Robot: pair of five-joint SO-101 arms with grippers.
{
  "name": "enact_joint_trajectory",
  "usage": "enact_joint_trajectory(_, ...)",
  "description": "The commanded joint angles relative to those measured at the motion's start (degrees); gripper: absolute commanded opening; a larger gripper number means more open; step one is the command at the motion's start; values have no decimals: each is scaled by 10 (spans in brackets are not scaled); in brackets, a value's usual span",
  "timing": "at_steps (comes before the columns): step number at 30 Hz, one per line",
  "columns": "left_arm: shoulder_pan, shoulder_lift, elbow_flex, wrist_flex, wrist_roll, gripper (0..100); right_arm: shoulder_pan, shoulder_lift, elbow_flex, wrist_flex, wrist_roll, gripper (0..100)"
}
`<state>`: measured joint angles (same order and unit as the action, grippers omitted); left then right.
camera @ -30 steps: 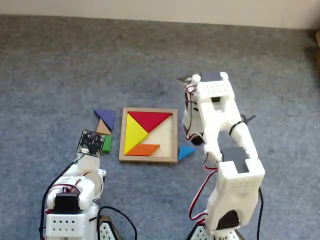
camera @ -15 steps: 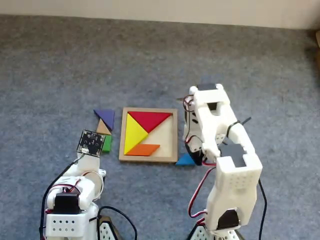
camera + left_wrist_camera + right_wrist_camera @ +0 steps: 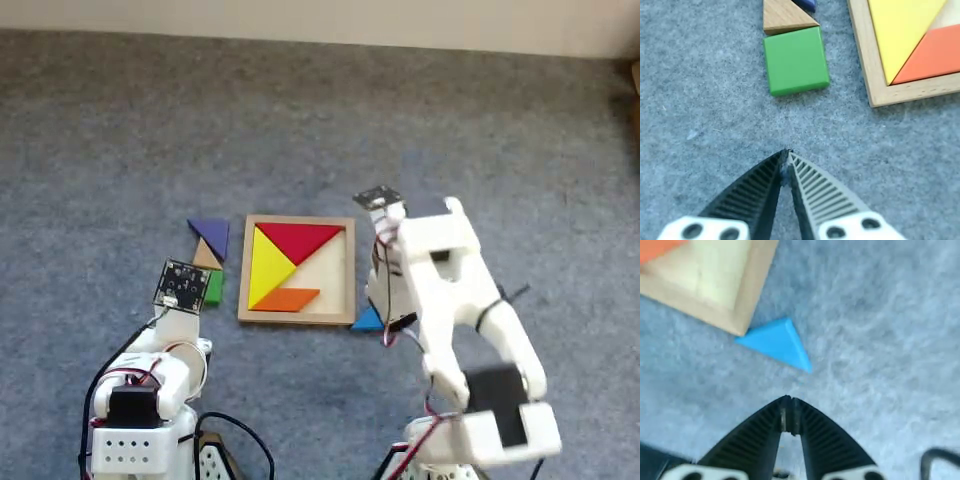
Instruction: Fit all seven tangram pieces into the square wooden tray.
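My left fingers [image 3: 757, 187] are pressed together over the grey carpet [image 3: 700, 110], near the green wooden square [image 3: 796, 60]. My right fingers [image 3: 757, 432] are pressed together too, near the small blue wooden triangle [image 3: 776, 342] just beside a corner of the square wooden tray [image 3: 757, 285], which holds a red triangle [image 3: 298, 240], yellow triangle [image 3: 268, 268] and orange parallelogram [image 3: 290, 298].

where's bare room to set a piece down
Free: the carpet beyond the tray's far edge, and the stretch off its near edge. Crowded: the tray's left side, lined by purple triangle, tan triangle and green square; and its near right corner, with the blue triangle and right gripper.
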<state>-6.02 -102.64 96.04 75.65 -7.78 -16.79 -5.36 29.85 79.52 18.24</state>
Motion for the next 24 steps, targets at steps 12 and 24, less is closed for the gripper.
enact_joint_trajectory(12, 4, -18, 11, 2, -5, 6, -64, 6, 87, -100, 127, 384)
enact_joint_trajectory(24, 7, -18, 11, 2, -5, 6, -66, 82, 22, -100, 308, 419)
